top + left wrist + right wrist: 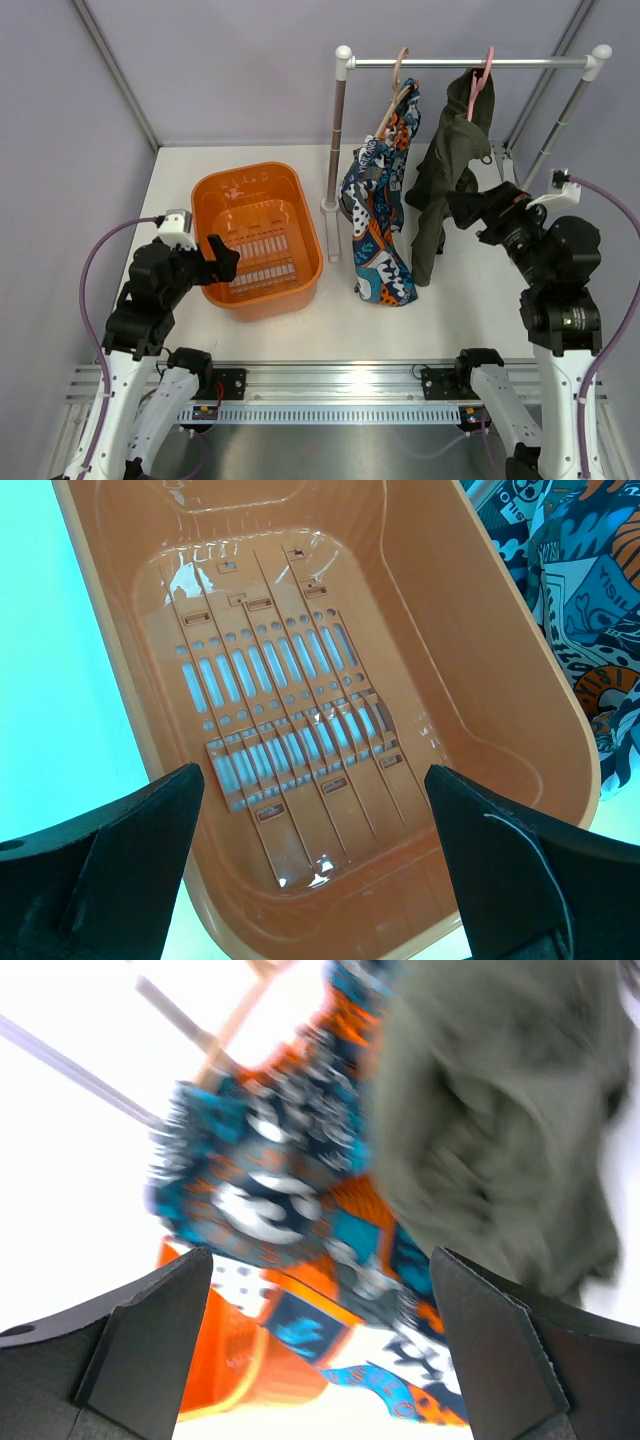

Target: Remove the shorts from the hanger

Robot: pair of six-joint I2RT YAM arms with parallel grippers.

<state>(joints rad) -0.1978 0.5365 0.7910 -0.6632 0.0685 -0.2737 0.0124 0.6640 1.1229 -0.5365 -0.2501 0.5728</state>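
Shorts: the patterned shorts [375, 215] are hanging off a wooden hanger [398, 75] on the rail [470, 62], at the far side of the table [450, 300], drooping down just right of the rack's left post.
Olive garment [440, 170]: it's hanging on a pink hanger [482, 78] just right of the shorts, and the two are pretty much brushing each other.
Right gripper [455, 207]: it's hovering at the olive garment's right edge, about halfway down, pointing left. The fingers are spread wide and aren't gripping anything. Can't tell if it's actually touching the fabric. Its wrist view is coming out blurry, with both garments filling it.
Left gripper [312, 780]: it's hanging over the near left rim of the basket [243, 172], looking down inside. The fingers are gaping wide and holding nothing.
Basket: orange, sitting left of the rack, near the shorts but apart from them.
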